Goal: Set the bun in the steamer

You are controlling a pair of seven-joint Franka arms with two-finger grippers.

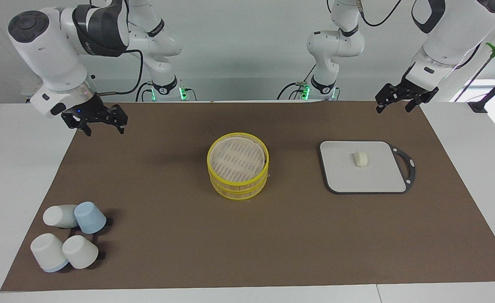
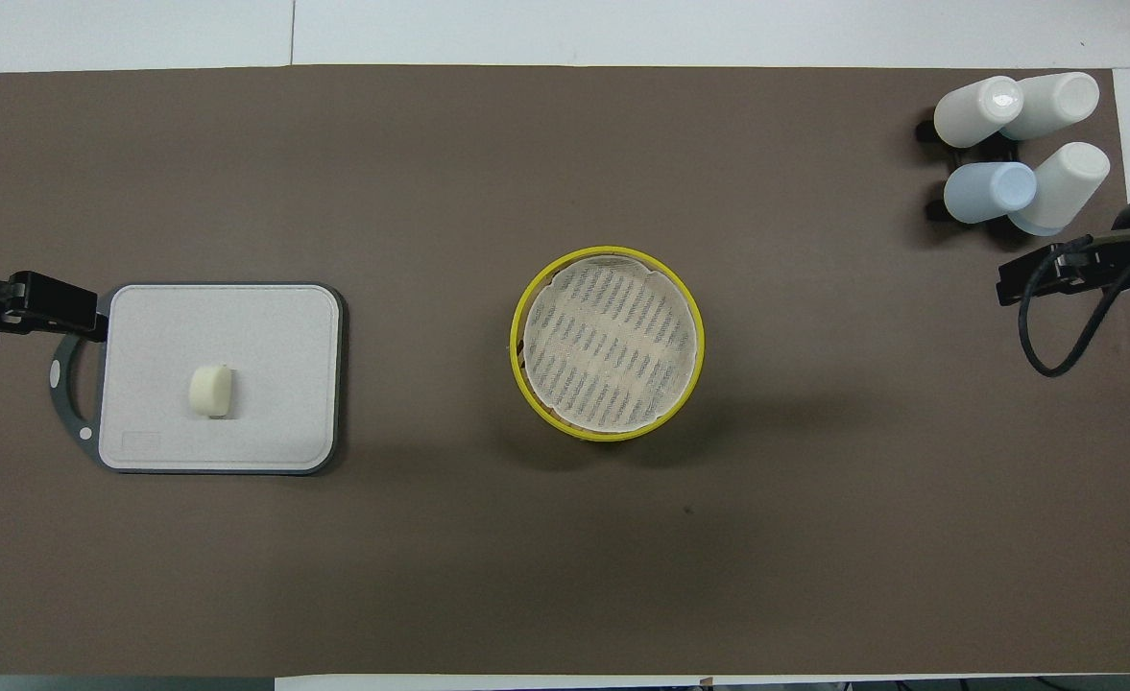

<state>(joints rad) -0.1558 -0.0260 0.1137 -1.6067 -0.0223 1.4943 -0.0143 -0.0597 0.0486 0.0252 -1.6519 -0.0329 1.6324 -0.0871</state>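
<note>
The bun (image 1: 360, 159) (image 2: 211, 392), a small cream lump, lies on a grey square board (image 1: 363, 181) (image 2: 267, 384) toward the left arm's end of the table. The steamer (image 1: 239, 185) (image 2: 516, 345), round with yellow rims and two stacked tiers, stands mid-table with its pale slatted floor showing and nothing on it. My left gripper (image 1: 393, 108) hangs open in the air over the mat beside the board's handle, apart from the bun. My right gripper (image 1: 104, 130) hangs open over the mat at the right arm's end, holding nothing.
Several white and pale blue cups (image 1: 68, 237) (image 2: 1021, 144) sit upside down on a small black rack, farther from the robots, at the right arm's end. A brown mat (image 1: 167, 252) covers the white table.
</note>
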